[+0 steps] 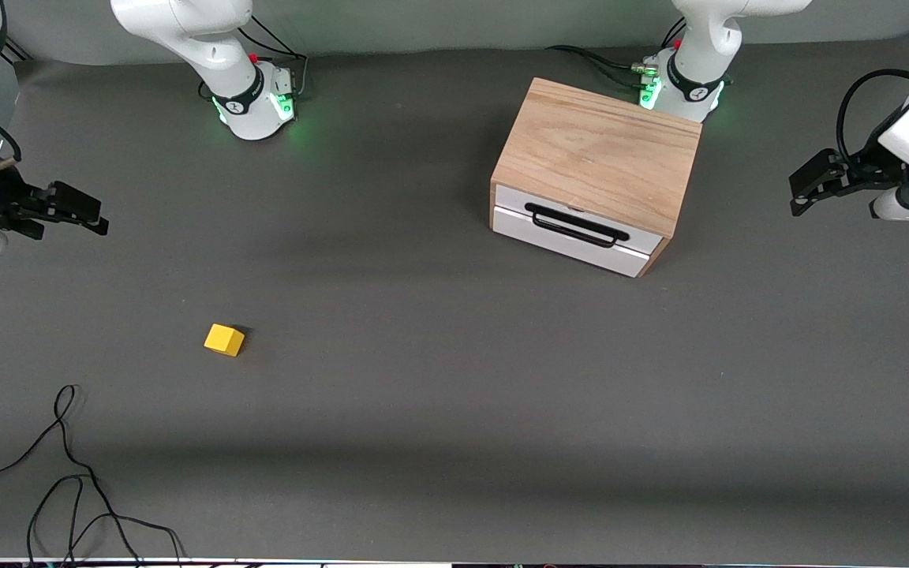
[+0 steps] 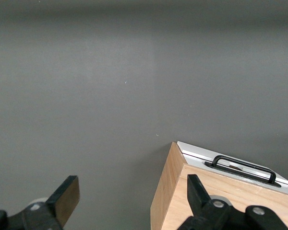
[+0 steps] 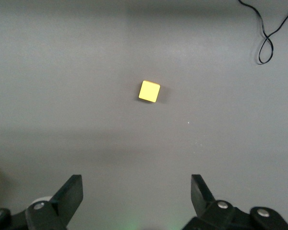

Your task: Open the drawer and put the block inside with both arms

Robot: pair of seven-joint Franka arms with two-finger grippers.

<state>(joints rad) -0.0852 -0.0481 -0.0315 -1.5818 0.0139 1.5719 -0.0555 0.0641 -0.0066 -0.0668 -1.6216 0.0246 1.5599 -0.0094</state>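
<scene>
Block (image 1: 224, 340) on table, well apart from empty right tool (image 1: 76, 213)

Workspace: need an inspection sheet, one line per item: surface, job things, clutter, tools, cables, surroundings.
Surface: dark grey table, flat.
Job things: drawer shut, black handle on its white front, in the wooden box toward the left arm's end. Yellow block alone on the table, toward the right arm's end, nearer the front camera than the box.
Clutter: nothing seen.
Tools: left tool open, empty, up beside the box. Right tool open, empty, above the table at its own end; block in its wrist view.
Cables: loose black cable on the table near the front edge.
Surroundings: both arm bases lit green.
</scene>
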